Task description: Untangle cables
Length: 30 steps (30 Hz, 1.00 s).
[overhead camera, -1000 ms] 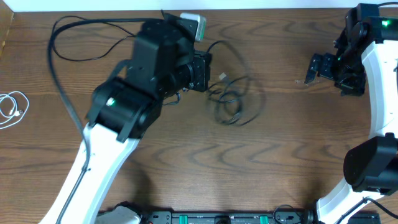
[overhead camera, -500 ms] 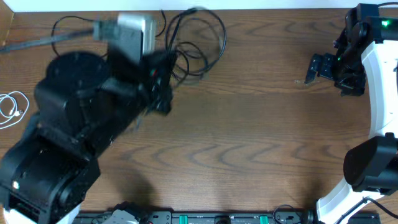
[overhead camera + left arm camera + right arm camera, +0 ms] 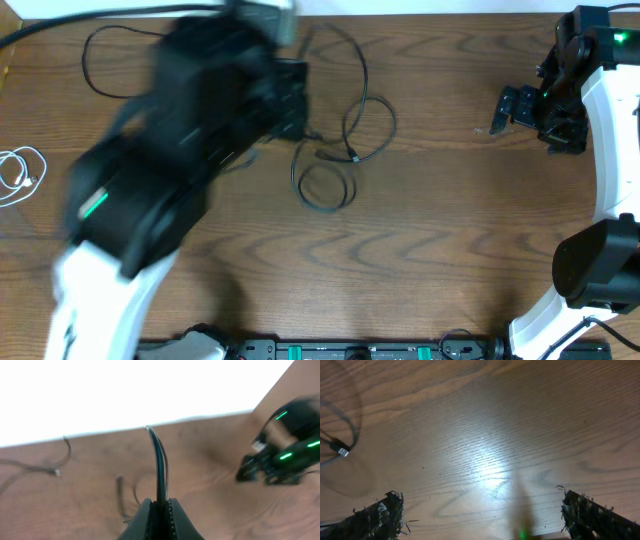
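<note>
The wooden counter (image 3: 440, 230) fills my overhead view, and the biggest thing on it is my left arm (image 3: 170, 170), a dark blurred mass reaching across from the near edge. My right arm (image 3: 610, 130) stands at the opposite side, white and black with a green light showing.

On the left wrist view the left pincer (image 3: 160, 503) is closed tight on a black cable (image 3: 160, 465); the strand stands straight up out of the pinched fingertips. Overhead, the rest of that black cable (image 3: 363, 70) hangs and lies in loose loops just beside the left pincer, on the side facing the right pincer, with one round loop flat on the wood a little nearer to me.

The right pincer (image 3: 482, 510) stands wide open, its two fingers (image 3: 375, 516) far apart with only bare wood between them; it is well apart from the loops.

The white cable (image 3: 20, 170) lies coiled well away from the left pincer, beyond the left arm at the counter's edge.

A small plug (image 3: 355, 155) at one end of the black cable rests among the loops, and it also shows far off to one side of the right pincer (image 3: 342, 451)
</note>
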Each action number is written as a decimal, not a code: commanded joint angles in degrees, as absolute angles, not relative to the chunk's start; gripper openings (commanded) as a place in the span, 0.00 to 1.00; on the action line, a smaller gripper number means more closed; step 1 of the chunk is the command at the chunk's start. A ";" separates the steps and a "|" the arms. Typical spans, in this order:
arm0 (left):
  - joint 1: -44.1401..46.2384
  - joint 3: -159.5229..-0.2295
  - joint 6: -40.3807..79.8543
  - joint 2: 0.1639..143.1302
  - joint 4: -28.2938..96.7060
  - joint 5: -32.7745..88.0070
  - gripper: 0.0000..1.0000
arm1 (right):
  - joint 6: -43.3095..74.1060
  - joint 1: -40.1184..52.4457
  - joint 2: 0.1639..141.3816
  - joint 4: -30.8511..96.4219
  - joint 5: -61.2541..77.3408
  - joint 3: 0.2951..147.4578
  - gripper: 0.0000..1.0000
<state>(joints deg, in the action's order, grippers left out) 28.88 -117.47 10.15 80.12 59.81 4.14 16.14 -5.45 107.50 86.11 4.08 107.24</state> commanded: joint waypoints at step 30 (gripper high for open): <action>28.64 -119.22 18.55 100.62 83.55 -8.08 0.17 | 16.91 -5.26 106.39 86.15 4.01 107.79 0.99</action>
<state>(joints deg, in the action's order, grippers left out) 28.88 -118.65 18.06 97.91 83.33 -9.43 16.14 -5.45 107.50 86.08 4.08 107.24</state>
